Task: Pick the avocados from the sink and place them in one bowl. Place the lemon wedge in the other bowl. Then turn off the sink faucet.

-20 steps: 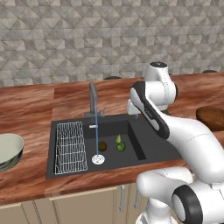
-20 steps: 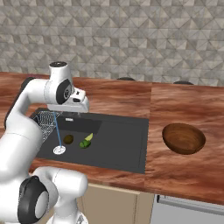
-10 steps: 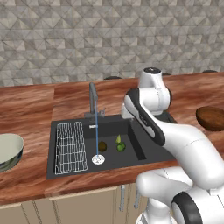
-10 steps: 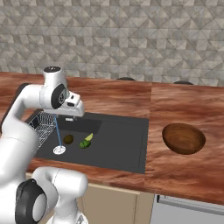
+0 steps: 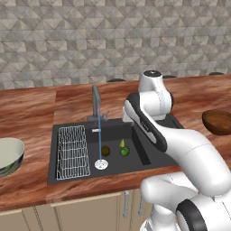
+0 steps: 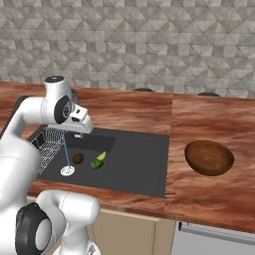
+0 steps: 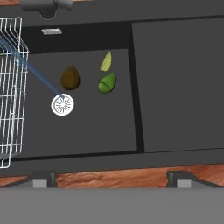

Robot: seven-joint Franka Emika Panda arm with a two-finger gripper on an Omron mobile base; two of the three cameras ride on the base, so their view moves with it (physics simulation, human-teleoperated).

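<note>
- Gripper (image 7: 111,178) spread wide and empty — finger tips at the bottom edge of the hand view, over the near rim of the sink (image 7: 175,87).
- Dark olive-brown avocado (image 7: 70,78) upper left of centre in the hand view, just above the round silver drain (image 7: 62,105); bright green avocado (image 7: 106,83) just to its right, apart from it; lemon wedge (image 7: 106,61) right above the green one, very near, contact hard to tell.
- Likely firm, light, rounded and wet from the running stream (image 5: 99,140) — apt to slip or roll; best pinched across the widest middle, jaws straddling the short axis.
- Green avocado crowded by the wedge and close to the basin's divider wall; brown one hemmed by drain and water, wire rack (image 7: 11,87) further left.
- Open room straight above both fruits; faucet (image 5: 96,101) at the back rim to be avoided.
- Wooden bowl (image 6: 209,157) at right in the right base view, well apart; pale bowl (image 5: 9,155) at left edge of the left base view.
</note>
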